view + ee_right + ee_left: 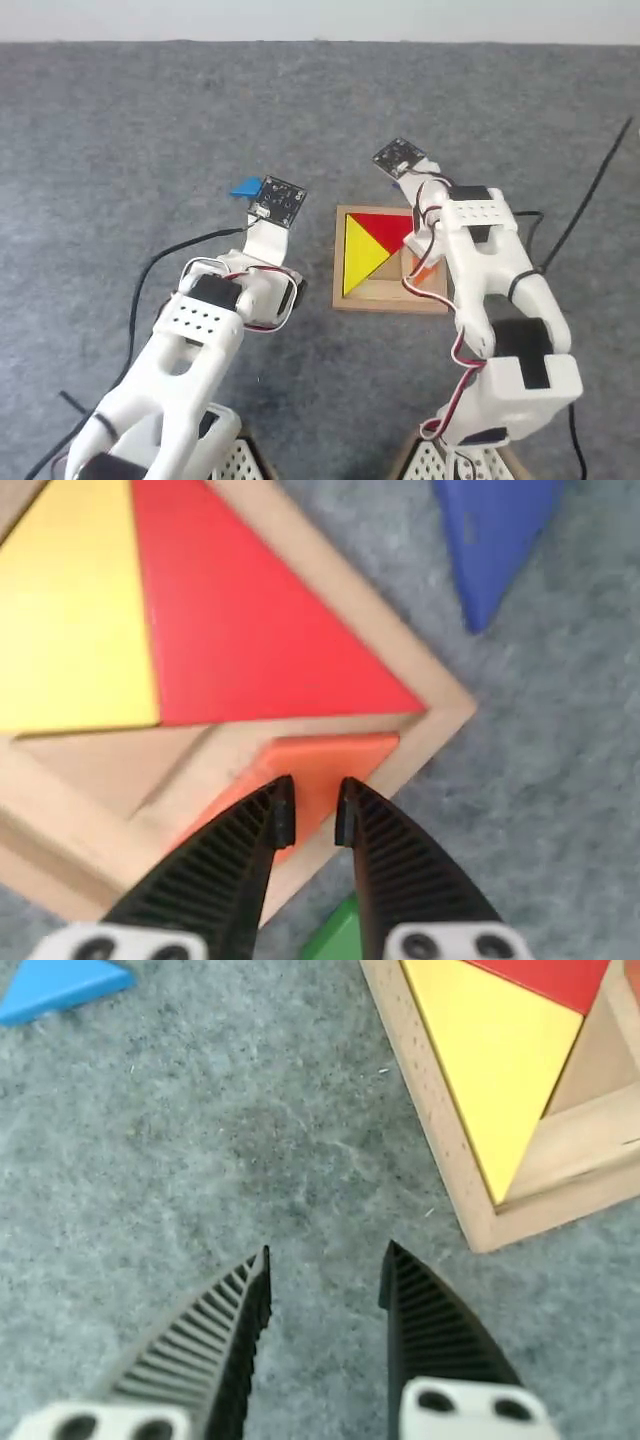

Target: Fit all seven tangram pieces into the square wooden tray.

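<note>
Tangram pieces are split between the square wooden tray (390,304) and the grey surface (120,130) around it. Nearest the arms' bases, the left gripper (325,1260) hangs over the grey surface at about 9 o'clock from the tray, just off its 7 o'clock corner; its fingers (225,1340) are spread apart. The right gripper (312,800) is down at the tray's 3 o'clock rim — its fingers (230,865) are drawn in to a slim gap and pinch the orange piece (335,760), which lies inside the tray along the rim there. A green piece (335,935) peeks out on the surface just outside that rim, near the orange one.

Inside the tray we see two large triangles: the yellow triangle (360,255) fills the 9 o'clock side and the red triangle (385,228) the 12 o'clock side, and they touch along a diagonal edge running to the tray's centre. The 6 o'clock and 3 o'clock parts show bare wood.

Farther out, a dark blue piece (495,530) lies on the surface just beyond the tray's 1 o'clock corner, apart from the rim. Farthest from the tray, a light blue triangle (245,187) rests at 10 o'clock — well apart from the rim and the other pieces.
</note>
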Controlling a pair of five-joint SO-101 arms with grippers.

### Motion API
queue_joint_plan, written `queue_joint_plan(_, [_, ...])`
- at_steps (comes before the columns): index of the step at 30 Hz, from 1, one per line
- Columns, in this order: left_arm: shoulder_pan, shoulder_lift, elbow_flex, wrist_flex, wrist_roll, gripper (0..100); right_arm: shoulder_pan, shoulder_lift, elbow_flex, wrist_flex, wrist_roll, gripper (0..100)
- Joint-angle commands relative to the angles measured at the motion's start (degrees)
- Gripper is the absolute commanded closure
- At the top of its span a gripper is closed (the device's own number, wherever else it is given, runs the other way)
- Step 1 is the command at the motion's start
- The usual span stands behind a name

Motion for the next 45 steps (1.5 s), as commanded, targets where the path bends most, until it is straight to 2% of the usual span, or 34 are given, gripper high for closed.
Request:
queue_joint_plan(1, [0.7,-0.1,-1.8,-0.7,-0.4,82,0.9,0.9,-1.8,-2.8,0.6,91.2])
queue_joint_plan(7, [0.7,-0.1,-1.8,-0.7,-0.4,82,1.7,7.6,-10.8,0.3,-3.2,90.9])
queue_joint_plan(12, [0.7,0.0,-1.8,-0.7,-0.4,82,0.6,2.6,-16.5,8.4,-5.5,85.2])
queue_joint_plan(15, [0.7,0.0,-1.8,-0.7,-0.4,82,-2.5,-4.0,-16.4,14.8,-6.3,81.6])
queue_joint_plan(18, [0.7,0.0,-1.8,-0.7,-0.4,82,-8.8,-10.3,-10.5,18.7,-6.4,78.5])
queue_joint_plan(23, [0.8,0.0,-1.8,-0.7,-0.4,82,-17.3,-14.8,4.9,9.9,-11.5,77.6])
queue_joint_plan(32, [1.8,-0.1,-1.3,-0.7,-0.4,82,-13.9,-6.9,8.4,4.6,-13.2,77.8])
queue_joint_plan(43, [2.8,-0.1,-1.2,-0.7,-0.4,82,-14.5,-4.6,7.8,3.2,-14.9,77.9])
queue_joint_plan(45, [2.8,-0.1,-1.2,-0.7,-0.4,82,-14.3,-4.2,6.5,1.5,-17.2,83.0])
